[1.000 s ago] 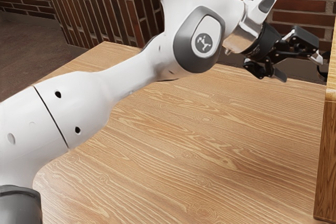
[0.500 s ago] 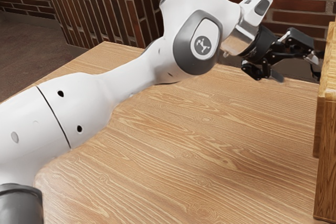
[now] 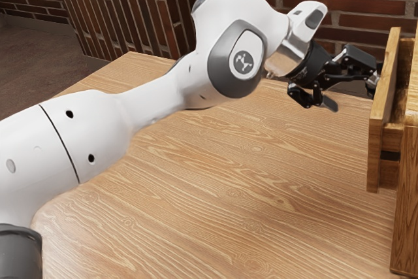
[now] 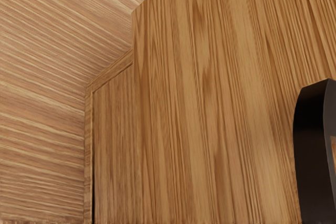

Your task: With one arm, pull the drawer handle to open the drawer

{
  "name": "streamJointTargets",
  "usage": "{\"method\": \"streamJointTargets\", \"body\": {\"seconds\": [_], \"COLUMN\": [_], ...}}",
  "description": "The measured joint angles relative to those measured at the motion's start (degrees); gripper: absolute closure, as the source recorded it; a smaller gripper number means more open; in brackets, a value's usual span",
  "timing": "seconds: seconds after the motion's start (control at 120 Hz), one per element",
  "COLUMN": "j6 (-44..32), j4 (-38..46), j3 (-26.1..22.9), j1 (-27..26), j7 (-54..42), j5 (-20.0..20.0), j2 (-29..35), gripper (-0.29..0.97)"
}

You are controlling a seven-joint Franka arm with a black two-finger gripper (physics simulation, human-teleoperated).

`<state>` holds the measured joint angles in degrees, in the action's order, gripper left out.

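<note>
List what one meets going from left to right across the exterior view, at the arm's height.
In order: white arm → grey joint cap → black gripper → pulled-out drawer front → cabinet. The table runs under all of them, so it has no place in the order.

Cabinet (image 3: 406, 194) cut by the exterior view's right edge; pincer (image 3: 354, 91) grip unclear.

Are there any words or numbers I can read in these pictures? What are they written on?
None: no words or numbers can be read anywhere.
The only sign is a small white emblem, a symbol and not letters, on the grey cap of the robot arm.
The drawer, the table and the brick wall carry no writing.
</note>
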<state>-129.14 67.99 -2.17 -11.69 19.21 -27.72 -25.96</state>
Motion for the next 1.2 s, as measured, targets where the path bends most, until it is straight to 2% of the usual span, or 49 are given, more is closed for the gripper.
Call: {"method": "streamJointTargets", "body": {"seconds": [0.283, 1.2], "j6": [-0.7, -2.8], "j4": [6.7, 17.4], "j3": [0.0, 0.0], "j1": [2.7, 6.8], "j7": [0.0, -0.2], "j5": [-0.2, -1.9], "j2": [5.2, 12.7], "gripper": [0.00, 0.00]}}
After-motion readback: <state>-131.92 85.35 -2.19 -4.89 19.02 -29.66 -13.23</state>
